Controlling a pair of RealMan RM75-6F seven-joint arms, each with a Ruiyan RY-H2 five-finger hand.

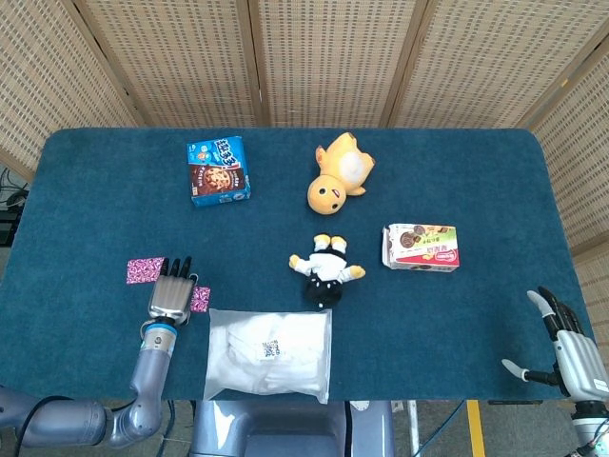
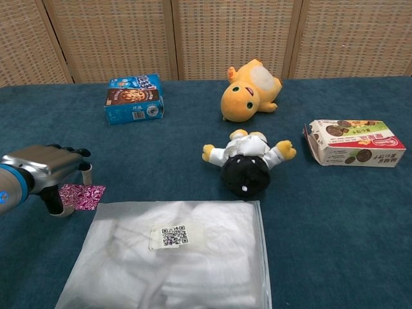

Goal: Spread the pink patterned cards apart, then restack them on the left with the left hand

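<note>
Two pink cards (image 1: 145, 269) flank the left robot hand (image 1: 171, 293).

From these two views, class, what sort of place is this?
Probably a staged robot test area, not a home: woven screens wall off a blue cloth-covered table set with unrelated props, such as a yellow plush toy and a biscuit box.

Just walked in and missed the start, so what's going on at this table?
The left robot hand is working on pink patterned cards. It lies palm down between two of them: one card shows at its upper left, another at its right, so they look spread apart and not yet restacked. The right robot hand hangs open over the table's front right corner. The toys, boxes and white bag lie untouched.
</note>
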